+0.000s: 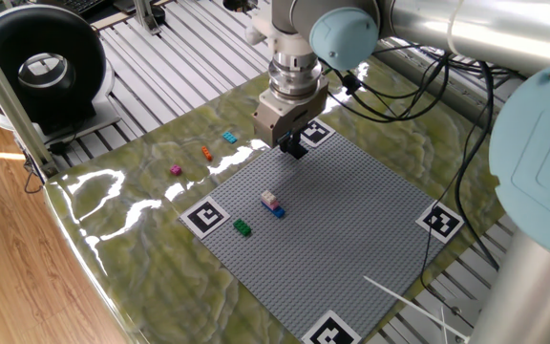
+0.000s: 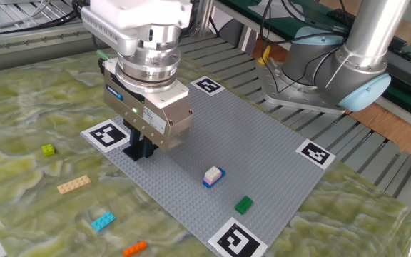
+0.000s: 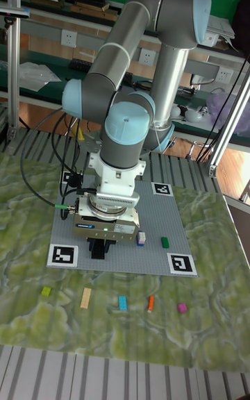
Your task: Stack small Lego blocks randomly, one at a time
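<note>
stack: white-pink block [image 2: 212, 173] sitting on blue block [image 2: 210, 181], one pair done
loose: green block [image 2: 243, 205], cyan block [image 2: 103, 221], orange block [image 2: 135, 248] waiting
my gripper [image 2: 140, 150]: hovering low over baseplate [image 2: 262, 135], fingers' grip I cannot tell

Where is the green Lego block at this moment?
The green Lego block sits on the grey baseplate, between the white-on-blue stack and a corner marker tag.

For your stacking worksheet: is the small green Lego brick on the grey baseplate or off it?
On it: the small green Lego brick sits on the grey baseplate's studs.
</note>
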Controlling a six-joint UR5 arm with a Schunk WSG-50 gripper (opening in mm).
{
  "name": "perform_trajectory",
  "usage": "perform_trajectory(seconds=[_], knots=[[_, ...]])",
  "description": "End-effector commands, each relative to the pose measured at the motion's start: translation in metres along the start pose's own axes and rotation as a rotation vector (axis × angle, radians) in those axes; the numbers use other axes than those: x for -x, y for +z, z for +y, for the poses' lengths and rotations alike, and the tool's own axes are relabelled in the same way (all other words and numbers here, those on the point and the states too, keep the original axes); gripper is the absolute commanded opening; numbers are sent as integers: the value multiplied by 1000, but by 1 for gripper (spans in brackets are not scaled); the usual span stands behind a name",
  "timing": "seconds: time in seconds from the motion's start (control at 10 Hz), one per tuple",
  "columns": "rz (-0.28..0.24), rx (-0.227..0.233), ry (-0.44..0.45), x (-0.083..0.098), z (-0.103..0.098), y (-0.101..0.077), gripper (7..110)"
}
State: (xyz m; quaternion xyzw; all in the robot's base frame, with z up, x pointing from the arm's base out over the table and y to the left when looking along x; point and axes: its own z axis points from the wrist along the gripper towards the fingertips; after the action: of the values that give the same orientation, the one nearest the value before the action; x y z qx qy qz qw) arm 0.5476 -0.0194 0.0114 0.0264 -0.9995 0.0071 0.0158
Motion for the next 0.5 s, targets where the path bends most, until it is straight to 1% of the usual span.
perform_trajectory(seconds=[0.0, 0.1, 0.2, 0.3, 0.4], knots=[[-8, 11, 37, -11, 9, 7, 22], [-12, 2, 46, -16, 10, 12, 22], [-11, 8, 58, -20, 13, 15, 22], [-7, 17, 61, -24, 15, 15, 22], [-1, 14, 64, -28, 15, 13, 22]])
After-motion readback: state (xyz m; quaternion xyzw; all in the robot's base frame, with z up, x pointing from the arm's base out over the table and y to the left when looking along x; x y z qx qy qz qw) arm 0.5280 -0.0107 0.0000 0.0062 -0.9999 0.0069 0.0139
